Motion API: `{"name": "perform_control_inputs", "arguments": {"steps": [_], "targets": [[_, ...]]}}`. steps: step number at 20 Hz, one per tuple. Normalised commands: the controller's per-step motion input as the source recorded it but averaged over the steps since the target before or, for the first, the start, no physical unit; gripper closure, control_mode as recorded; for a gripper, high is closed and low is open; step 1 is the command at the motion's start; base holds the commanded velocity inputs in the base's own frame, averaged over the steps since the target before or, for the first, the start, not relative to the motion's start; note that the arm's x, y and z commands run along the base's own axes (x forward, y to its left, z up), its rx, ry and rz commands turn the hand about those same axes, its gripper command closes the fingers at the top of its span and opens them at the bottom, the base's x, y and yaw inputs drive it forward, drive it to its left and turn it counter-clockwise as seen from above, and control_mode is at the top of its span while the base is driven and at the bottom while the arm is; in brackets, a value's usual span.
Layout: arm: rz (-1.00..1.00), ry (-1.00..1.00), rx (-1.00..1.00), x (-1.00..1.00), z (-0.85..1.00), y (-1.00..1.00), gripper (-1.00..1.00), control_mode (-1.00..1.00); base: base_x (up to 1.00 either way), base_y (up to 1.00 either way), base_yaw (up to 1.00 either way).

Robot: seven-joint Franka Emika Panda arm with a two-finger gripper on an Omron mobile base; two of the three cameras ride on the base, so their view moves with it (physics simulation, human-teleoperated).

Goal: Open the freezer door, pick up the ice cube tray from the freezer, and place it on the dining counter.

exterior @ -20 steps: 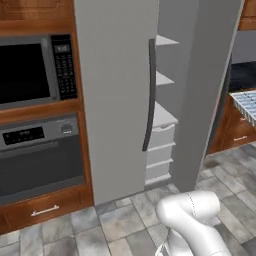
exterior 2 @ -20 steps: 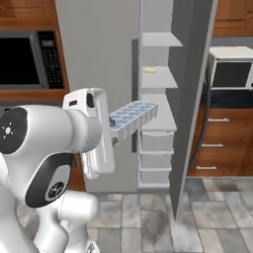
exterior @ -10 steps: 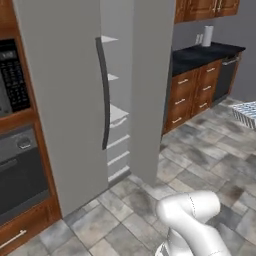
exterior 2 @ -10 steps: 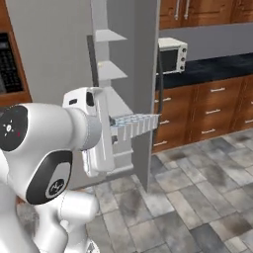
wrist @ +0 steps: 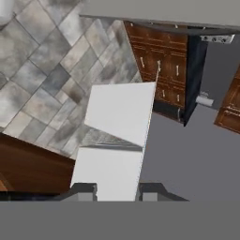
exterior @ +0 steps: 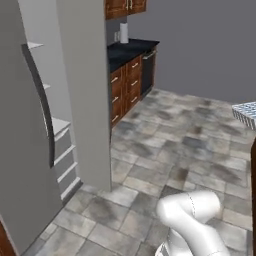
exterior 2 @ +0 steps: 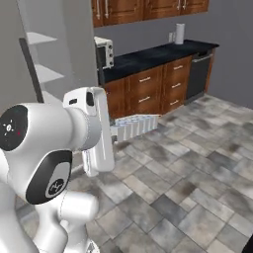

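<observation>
My gripper is shut on the ice cube tray, whose pale underside stretches away between the two dark fingertips. In the right base view the tray sticks out level from the hand, over the tiled floor, with the gripper at its near end. One corner of the tray pokes in at the right edge of the left base view. The freezer door stands open at the far left with its dark bar handle. Behind it are the freezer and its shelves. The dining counter is only just in view.
A wall counter with a black top and brown drawers runs along the back, carrying a small oven and a white roll. Open tiled floor spreads ahead. Grey tiled floor lies below the hand.
The whole scene has slid left in both base views as the base turns right, away from the freezer. The tray stays gripped and level in front of the arm.
</observation>
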Motion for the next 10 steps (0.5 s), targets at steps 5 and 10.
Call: {"name": "perform_control_inputs", "arguments": {"steps": [5, 10], "targets": [[0.00, 0.00, 0.00, 0.00, 0.00, 0.00, 1.00, 1.00, -0.01, 0.08, -0.58], [0.00, 0.00, 0.00, 0.00, 0.00, 0.00, 1.00, 1.00, 0.04, 0.23, -0.56]]}}
